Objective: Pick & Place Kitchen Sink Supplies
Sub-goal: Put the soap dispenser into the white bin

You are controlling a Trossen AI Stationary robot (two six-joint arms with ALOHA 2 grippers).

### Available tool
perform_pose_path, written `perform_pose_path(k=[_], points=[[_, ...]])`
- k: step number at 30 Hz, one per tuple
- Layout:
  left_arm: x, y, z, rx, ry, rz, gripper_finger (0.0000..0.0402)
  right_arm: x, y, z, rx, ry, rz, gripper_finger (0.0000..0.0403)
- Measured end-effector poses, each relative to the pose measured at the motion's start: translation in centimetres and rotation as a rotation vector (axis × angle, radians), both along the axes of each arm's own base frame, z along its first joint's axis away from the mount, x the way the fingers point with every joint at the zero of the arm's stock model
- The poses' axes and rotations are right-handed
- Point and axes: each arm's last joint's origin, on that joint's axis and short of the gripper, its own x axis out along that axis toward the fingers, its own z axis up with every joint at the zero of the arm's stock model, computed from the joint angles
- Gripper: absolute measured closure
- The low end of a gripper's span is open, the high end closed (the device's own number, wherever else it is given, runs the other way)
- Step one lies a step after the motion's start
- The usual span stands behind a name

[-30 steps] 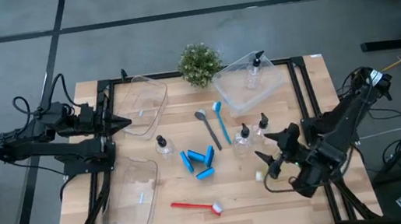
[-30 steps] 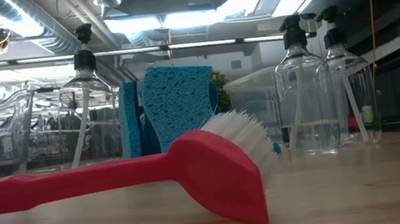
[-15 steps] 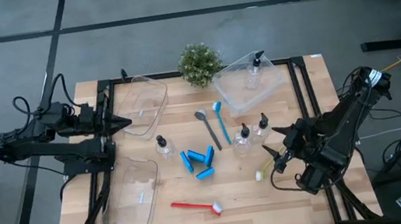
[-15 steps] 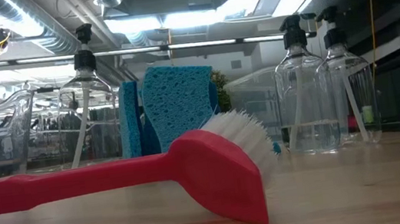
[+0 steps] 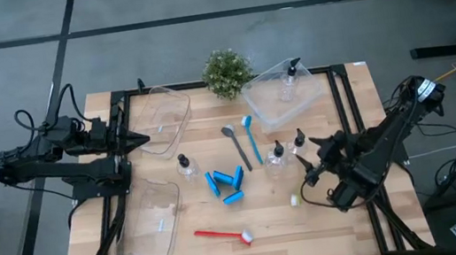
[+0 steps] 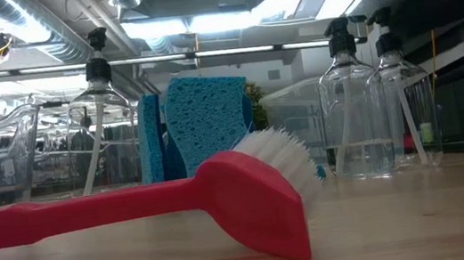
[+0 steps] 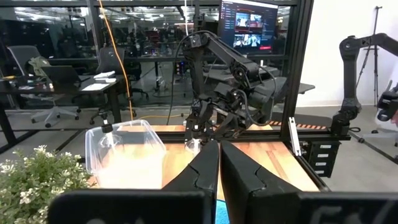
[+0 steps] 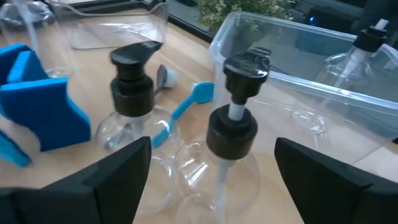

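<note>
Right arm's fingers [image 8: 211, 180] wide open, straddling nearer pump bottle [image 8: 233, 134] right of desk [image 5: 268, 220] centre; twin bottle [image 8: 132, 106] just beside.
Risk: finger clips twin, topples both.
Left arm's fingers [image 7: 219, 163] closed, empty, parked far left.

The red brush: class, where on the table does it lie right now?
In the high view, the red brush lies near the table's front edge, just below the blue sponge pieces and right of the nearer clear bin.

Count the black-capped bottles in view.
4. One lies in the rear right bin; one stands left of the sponges; two stand side by side near the right gripper. None seems hidden.
</note>
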Motion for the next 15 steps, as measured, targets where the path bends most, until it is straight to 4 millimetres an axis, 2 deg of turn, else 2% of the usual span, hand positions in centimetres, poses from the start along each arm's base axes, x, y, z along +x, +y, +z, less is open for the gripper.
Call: perform_pose_path(k=[15], points=[[0.0,0.0,0.0,0.000,0.000,0.000,0.0390,1.8,-1.8,-0.3,-0.014,0.024,-0.086,0.0063]])
